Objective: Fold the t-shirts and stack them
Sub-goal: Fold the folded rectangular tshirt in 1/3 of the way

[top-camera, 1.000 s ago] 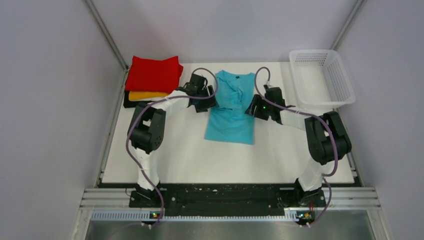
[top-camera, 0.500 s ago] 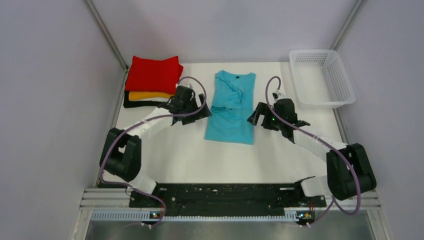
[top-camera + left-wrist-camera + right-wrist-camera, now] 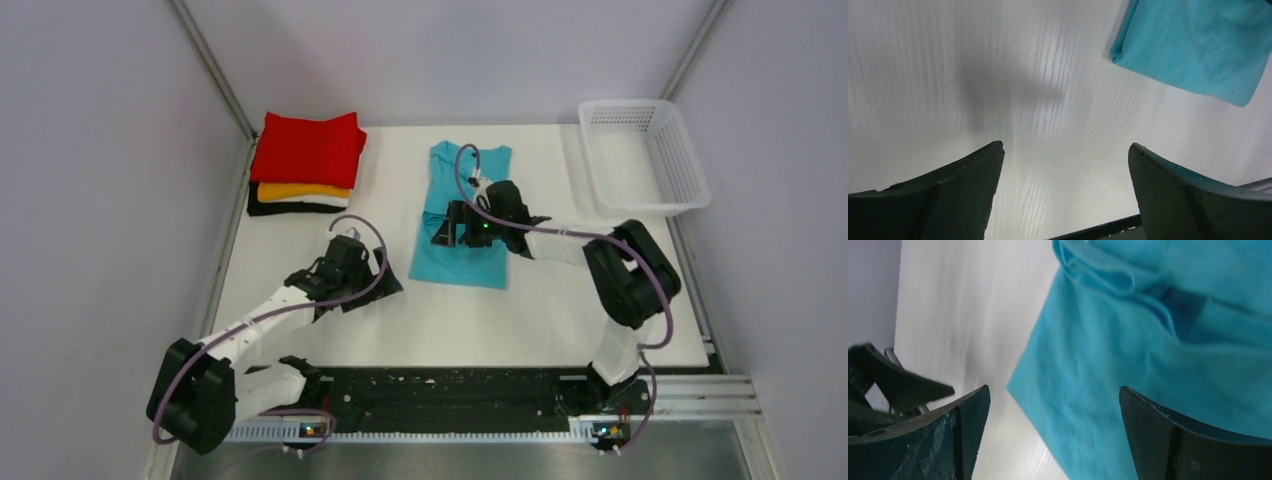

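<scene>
The turquoise tee (image 3: 458, 262) lies flat mid-table, sides folded in to a narrow strip, collar at the far end. It also shows in the left wrist view (image 3: 1193, 45) and the right wrist view (image 3: 1148, 355). My right gripper (image 3: 444, 230) hovers open over its middle-left part; in the right wrist view (image 3: 1054, 410) the tee's left edge runs between the jaws. My left gripper (image 3: 386, 287) is open and empty over bare table (image 3: 1048, 100), near-left of the tee's hem corner. Folded red (image 3: 308, 148), orange (image 3: 298, 189), white (image 3: 318, 199) and black (image 3: 268, 208) shirts are stacked at the far left.
A white mesh basket (image 3: 640, 205) stands at the far right corner. The black rail (image 3: 450, 385) with both arm bases runs along the near edge. Grey walls close the sides and back. My left gripper shows at the left of the right wrist view (image 3: 893, 385).
My left arm has pulled back from the tee's left sleeve area toward the near left. My right gripper has swung from the tee's right side to over its middle. Both are off the cloth.
</scene>
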Available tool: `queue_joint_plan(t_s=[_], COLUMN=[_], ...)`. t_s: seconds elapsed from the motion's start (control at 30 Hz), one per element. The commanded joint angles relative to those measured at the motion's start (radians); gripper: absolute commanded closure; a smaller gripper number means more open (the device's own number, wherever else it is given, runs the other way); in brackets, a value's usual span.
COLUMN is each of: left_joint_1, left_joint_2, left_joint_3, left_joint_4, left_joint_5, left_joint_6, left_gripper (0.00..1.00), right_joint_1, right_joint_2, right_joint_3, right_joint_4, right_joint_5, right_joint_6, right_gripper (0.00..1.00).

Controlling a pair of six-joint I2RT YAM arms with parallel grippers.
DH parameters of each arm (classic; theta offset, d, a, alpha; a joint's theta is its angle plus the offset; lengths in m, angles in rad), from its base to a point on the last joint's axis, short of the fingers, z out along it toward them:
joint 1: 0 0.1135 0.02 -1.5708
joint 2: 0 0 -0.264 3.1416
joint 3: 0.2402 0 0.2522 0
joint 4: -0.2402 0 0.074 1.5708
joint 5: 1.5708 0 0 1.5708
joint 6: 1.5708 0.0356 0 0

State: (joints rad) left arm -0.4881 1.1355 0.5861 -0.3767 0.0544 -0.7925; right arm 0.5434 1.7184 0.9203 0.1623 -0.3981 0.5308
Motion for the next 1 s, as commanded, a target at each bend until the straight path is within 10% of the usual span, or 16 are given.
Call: queue_joint_plan(t_s=[0.0,0.4,0.67,0.97], left_joint_1=[-0.002,-0.003,-0.004,-0.011], left_joint_2=[-0.076,-0.047,0.154,0.371], left_joint_3=[-0.055,-0.055,0.046,0.126], left_joint_4=[-0.015,0.038,0.181,0.266], left_joint_5=[-0.044,-0.017,0.061,0.138], left_joint_6=[-0.042,-0.043,-0.024,-0.018], left_gripper=[0.01,0.01,0.05,0.38], right_joint_1=[0.012,-0.029,-0.032,-0.036], right_joint_2=[0.178,0.39,-0.066,-0.533], right_joint_3=[0.226,0.596,0.152,-0.357], right_joint_4=[0.138,-0.031,-0.095,-0.241], right_joint_5=[-0.052,0.103,0.303,0.461], right_joint_6=[0.028,0.005,-0.008,0.075], right_gripper=[0.01,0.01,0.01,0.01])
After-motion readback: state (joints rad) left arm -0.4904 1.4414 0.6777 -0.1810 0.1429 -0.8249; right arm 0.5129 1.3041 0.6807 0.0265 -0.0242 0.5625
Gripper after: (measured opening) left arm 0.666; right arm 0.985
